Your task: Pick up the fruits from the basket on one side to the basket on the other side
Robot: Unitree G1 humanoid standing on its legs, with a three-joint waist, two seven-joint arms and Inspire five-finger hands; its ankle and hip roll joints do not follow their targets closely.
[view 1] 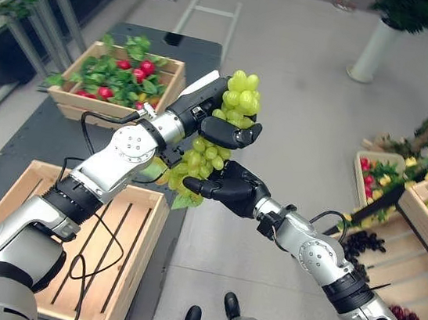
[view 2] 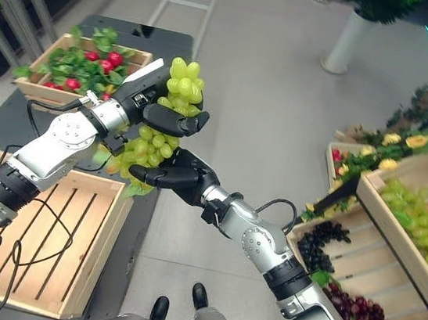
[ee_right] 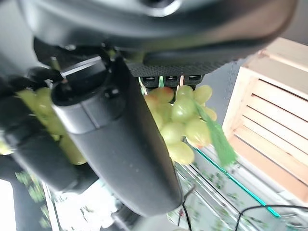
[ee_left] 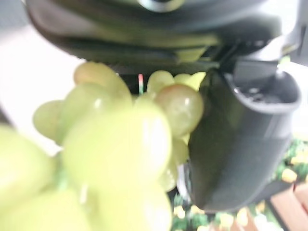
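Observation:
A bunch of green grapes (view 1: 240, 95) hangs in mid air over the gap between the dark table and the floor. My left hand (view 1: 228, 133) is curled round its upper part, fingers wrapped over the front. My right hand (view 1: 234, 188) reaches in from below and is still open at the lower part of the bunch (view 2: 146, 149). In the left wrist view the grapes (ee_left: 120, 154) press against the thumb (ee_left: 240, 139). In the right wrist view the grapes (ee_right: 180, 120) sit between the thumb (ee_right: 110, 139) and the fingers. An empty slatted wooden crate (view 1: 154, 231) lies on the table at lower left.
A second crate (view 1: 171, 66) at the table's far end holds red fruits and green leaves. Tilted display crates on the right hold green grapes (view 2: 414, 226) and dark grapes (view 2: 322, 237). A white planter (view 1: 374, 51) stands on the floor beyond.

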